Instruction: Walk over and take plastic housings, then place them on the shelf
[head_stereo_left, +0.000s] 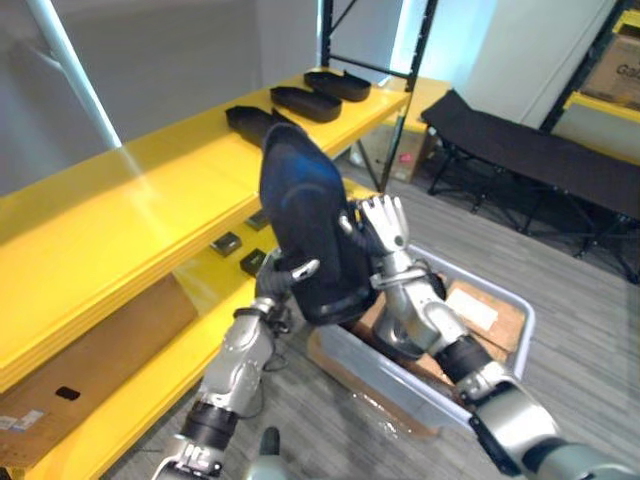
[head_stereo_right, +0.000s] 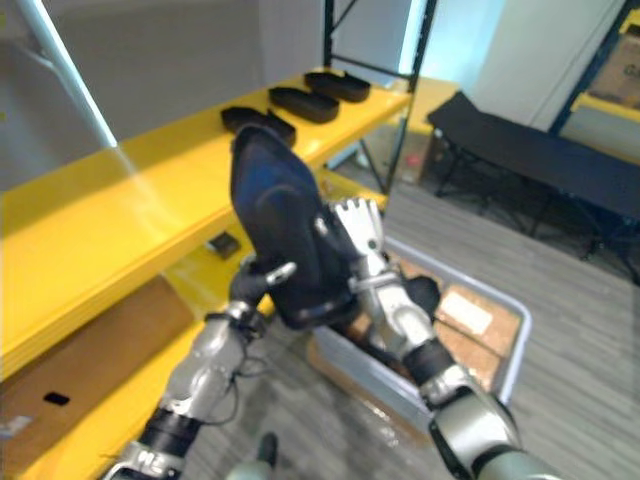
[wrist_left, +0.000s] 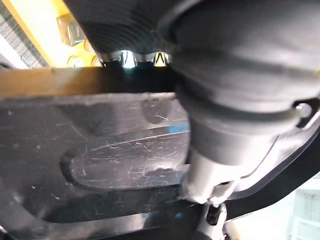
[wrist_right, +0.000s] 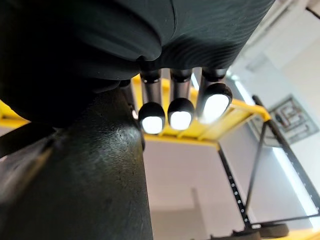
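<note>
1. Right in front of the long yellow shelf (head_stereo_left: 120, 210), which has smooth, shiny boards, both hands hold one big black plastic housing (head_stereo_left: 305, 215) up in the air. It stands on end. It is round like a shell and has thin scratches on it.
2. The left hand (head_stereo_left: 298, 270) grips the bottom of this housing. Its thumb bends over the front, and its fingers go behind the edge.
3. The right hand (head_stereo_left: 388, 232) is on the side of the housing away from the shelf. Its fingers are curled, not lying flat against it.
4. Three more black plastic housings (head_stereo_left: 305, 103) lie in a row on the top board of the shelf, at its far end. They are long and low, with round ends.
5. Three small dark square blocks (head_stereo_left: 226, 242) lie on the lower board of the shelf, near the held housing.
6. One flat brown cardboard sheet (head_stereo_left: 90, 350) sits between the top board and the lower board, at the near end of the shelf.
7. One grey plastic box (head_stereo_left: 390, 380) sits on the floor beside the shelf, with brown cardboard pieces inside.
8. One black folding bed (head_stereo_left: 520, 150) stands well apart from the shelf.
</note>
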